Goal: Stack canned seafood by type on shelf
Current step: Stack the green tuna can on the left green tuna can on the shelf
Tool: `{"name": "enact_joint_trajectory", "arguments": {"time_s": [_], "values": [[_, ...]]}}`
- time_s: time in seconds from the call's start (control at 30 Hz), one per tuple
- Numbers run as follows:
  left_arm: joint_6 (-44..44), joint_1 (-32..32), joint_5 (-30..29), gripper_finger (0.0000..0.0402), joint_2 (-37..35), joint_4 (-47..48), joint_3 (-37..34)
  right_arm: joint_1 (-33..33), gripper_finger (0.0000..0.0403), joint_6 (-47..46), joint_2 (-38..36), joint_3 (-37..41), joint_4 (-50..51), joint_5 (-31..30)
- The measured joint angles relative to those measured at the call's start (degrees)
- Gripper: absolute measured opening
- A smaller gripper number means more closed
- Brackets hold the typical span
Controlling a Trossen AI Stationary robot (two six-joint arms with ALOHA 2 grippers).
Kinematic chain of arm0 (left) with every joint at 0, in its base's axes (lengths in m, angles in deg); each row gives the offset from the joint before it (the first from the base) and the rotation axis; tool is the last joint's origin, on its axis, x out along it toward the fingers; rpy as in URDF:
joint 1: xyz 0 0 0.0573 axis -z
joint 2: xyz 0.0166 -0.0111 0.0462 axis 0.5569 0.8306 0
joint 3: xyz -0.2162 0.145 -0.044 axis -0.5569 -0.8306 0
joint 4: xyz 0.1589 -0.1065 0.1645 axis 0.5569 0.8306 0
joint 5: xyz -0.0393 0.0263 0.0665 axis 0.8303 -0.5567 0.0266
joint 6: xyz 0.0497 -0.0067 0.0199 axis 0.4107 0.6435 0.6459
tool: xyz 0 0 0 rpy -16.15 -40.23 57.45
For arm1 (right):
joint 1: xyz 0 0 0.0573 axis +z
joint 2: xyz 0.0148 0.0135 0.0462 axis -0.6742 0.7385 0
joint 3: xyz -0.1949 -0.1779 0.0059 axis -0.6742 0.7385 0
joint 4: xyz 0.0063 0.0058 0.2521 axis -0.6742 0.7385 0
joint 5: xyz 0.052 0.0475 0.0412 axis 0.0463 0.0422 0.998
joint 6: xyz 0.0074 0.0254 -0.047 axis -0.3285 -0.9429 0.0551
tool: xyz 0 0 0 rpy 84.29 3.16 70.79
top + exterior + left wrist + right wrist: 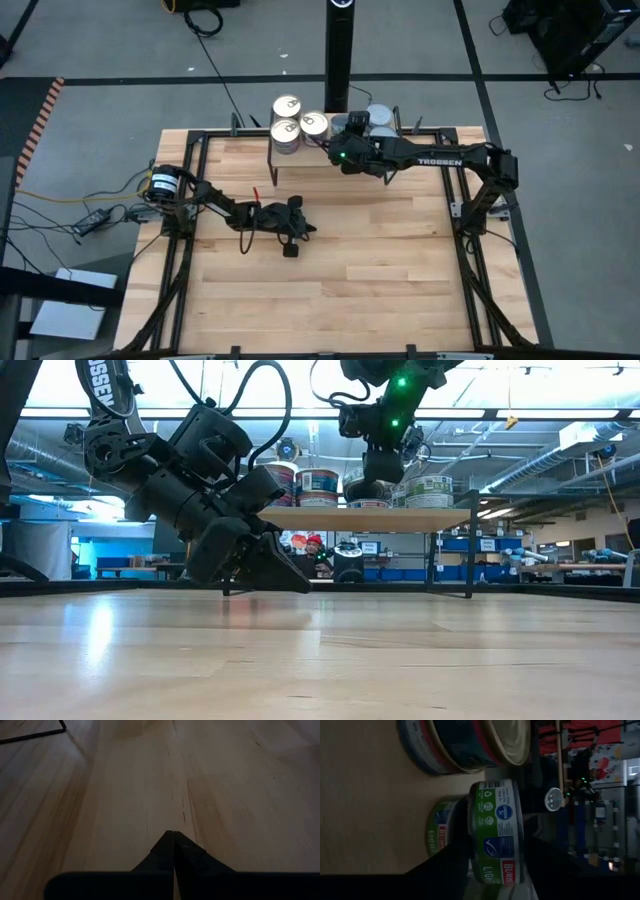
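Note:
The shelf [400, 518] is a light-wood plank on thin black legs at the table's far edge. On it stand gold-topped tins [286, 131] toward the left and blue-grey-topped tins [381, 117] toward the right. My right gripper [495, 835] is over the shelf's middle, part open around a green-labelled tin [496, 832]. This tin is directly above a second green-labelled tin [440, 832] that stands on the plank. A stack with blue and red labels [455, 745] is beside them. My left gripper [173, 845] is shut, low over the table's middle-left. My right gripper does not yet pinch the green-labelled tin. The fingers come slanting down from the table's right side. The tin is flat, just above the lower green tin; whether the two touch, I cannot tell.
The black shelf legs [470, 550] stand on the tabletop. A black pole [338, 55] rises behind the shelf. Bare wood [380, 260] lies across the table's near and right parts. Cables and a grey box [70, 300] lie on the floor to the left.

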Motion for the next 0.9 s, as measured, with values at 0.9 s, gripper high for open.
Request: {"name": "enact_joint_trajectory", "arguments": {"time_s": [0.9], "values": [[-0.09,0.01,0.00,0.0005,-0.02,0.98,0.02,-2.83,0.0277,-4.58,0.00,0.00,2.98,2.88]]}}
